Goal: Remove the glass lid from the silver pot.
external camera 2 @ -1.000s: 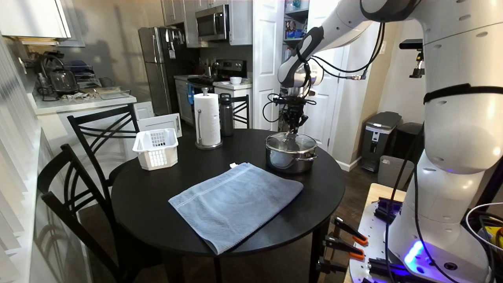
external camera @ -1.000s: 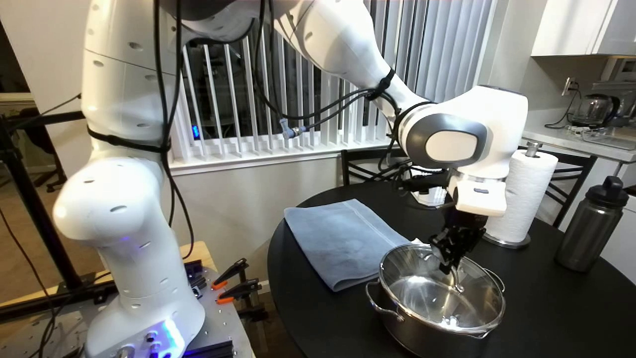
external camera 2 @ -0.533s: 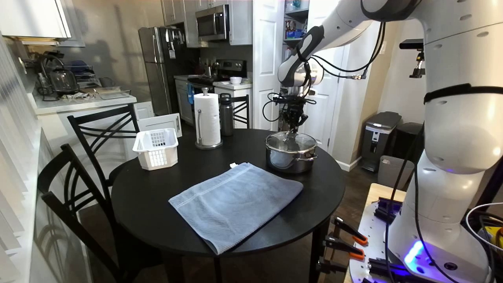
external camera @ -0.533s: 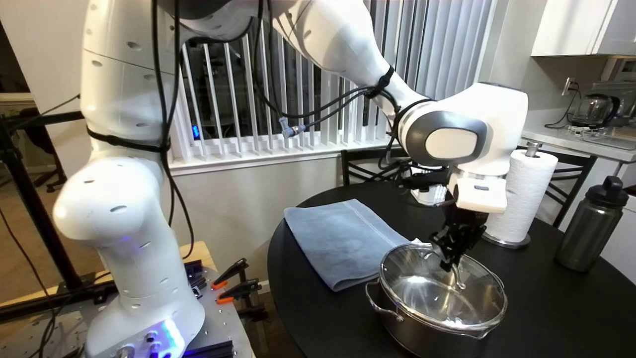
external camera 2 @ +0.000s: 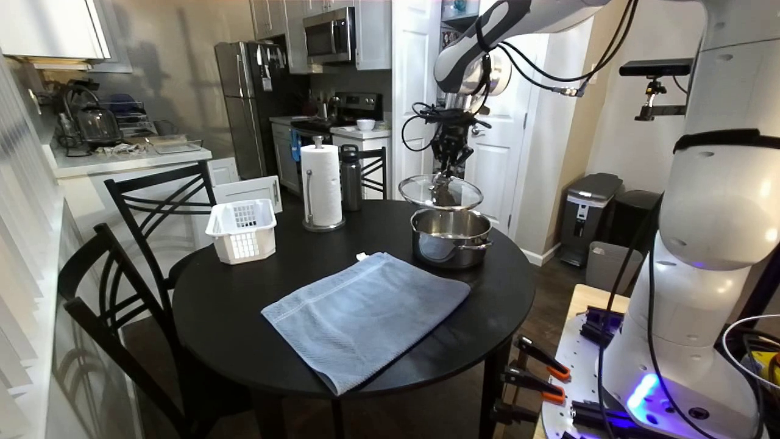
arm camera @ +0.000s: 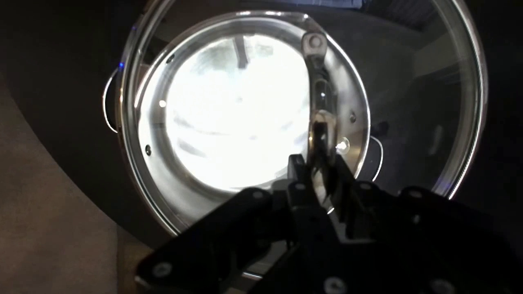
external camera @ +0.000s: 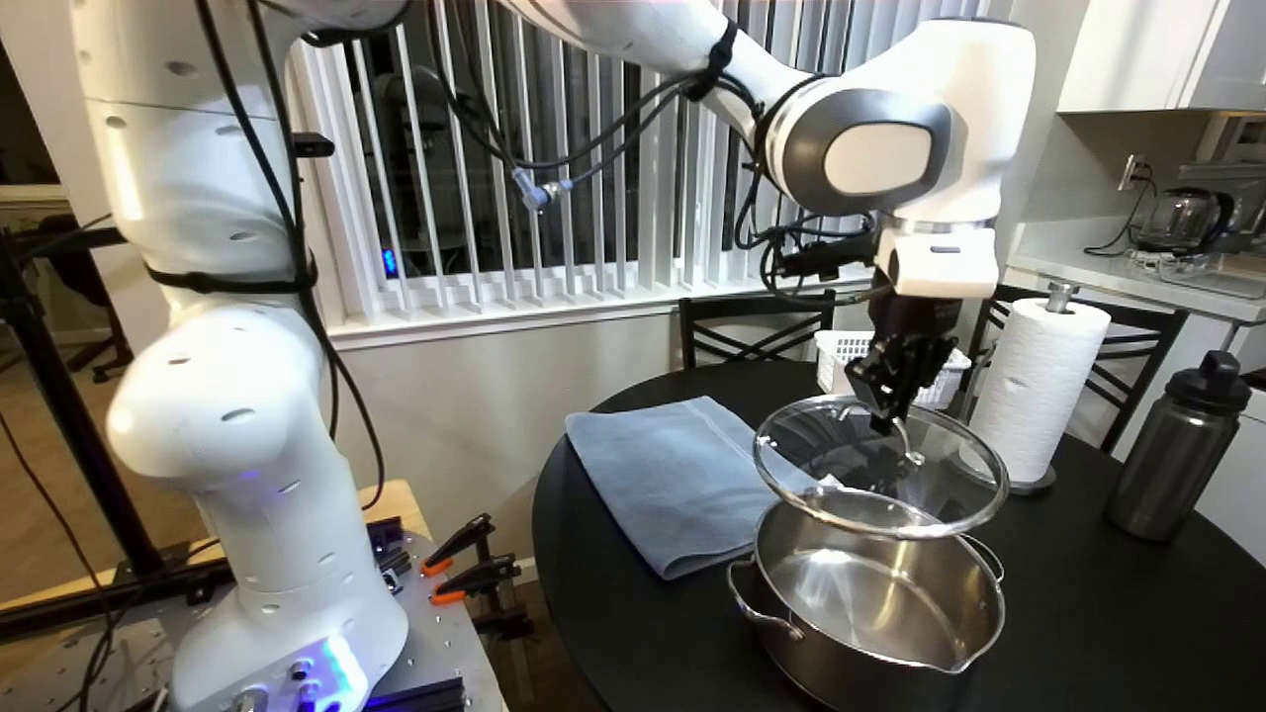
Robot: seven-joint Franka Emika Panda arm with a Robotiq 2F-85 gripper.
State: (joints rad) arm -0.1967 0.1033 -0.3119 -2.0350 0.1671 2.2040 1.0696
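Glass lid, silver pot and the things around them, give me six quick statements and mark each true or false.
1. The end effector holds the glass lid by its handle. True.
2. The glass lid rests on the silver pot. False: it hangs above it.
3. The paper towel roll lies on its side. False: it stands upright.
4. A blue-grey towel lies on the table beside the silver pot. True.
5. The white basket sits inside the silver pot. False: it stands on the table.
6. The metal bottle has a black cap on. True.
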